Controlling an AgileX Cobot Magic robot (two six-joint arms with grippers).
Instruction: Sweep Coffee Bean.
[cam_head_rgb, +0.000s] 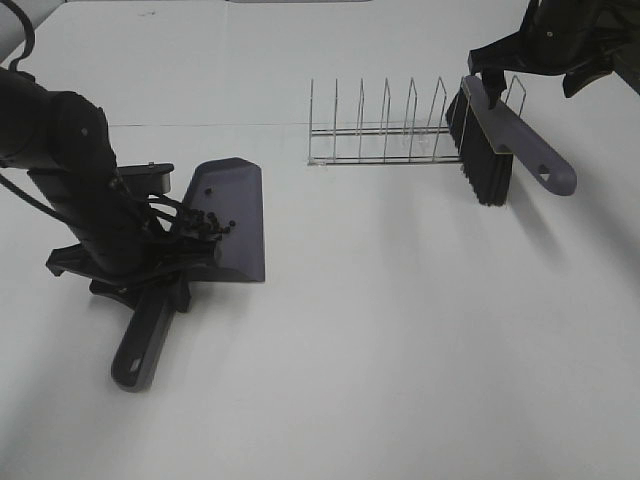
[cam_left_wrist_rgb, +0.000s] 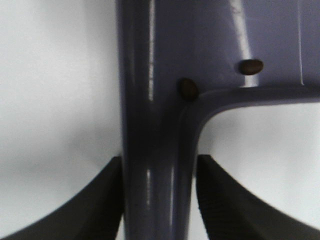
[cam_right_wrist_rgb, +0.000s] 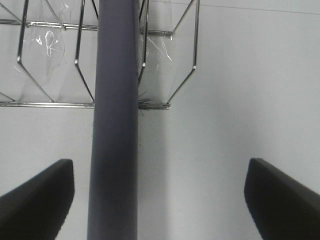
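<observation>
The purple-grey dustpan (cam_head_rgb: 235, 215) lies on the white table at the left. A cluster of dark coffee beans (cam_head_rgb: 208, 226) sits on its blade near the handle; two beans (cam_left_wrist_rgb: 188, 88) show in the left wrist view. My left gripper (cam_head_rgb: 150, 268) is shut on the dustpan handle (cam_left_wrist_rgb: 150, 125), with both fingers pressed against it (cam_left_wrist_rgb: 159, 167). The brush (cam_head_rgb: 500, 125), dark bristles down, rests at the right end of the wire rack (cam_head_rgb: 385, 130). My right gripper (cam_head_rgb: 535, 68) hovers above the brush, open wide (cam_right_wrist_rgb: 160, 167), its fingers well apart from the brush handle (cam_right_wrist_rgb: 115, 130).
The wire rack (cam_right_wrist_rgb: 55, 65) has several upright dividers and stands at the back centre-right. The left arm's body (cam_head_rgb: 70, 170) and cables rise beside the dustpan. White table (cam_head_rgb: 400, 330) spreads in front.
</observation>
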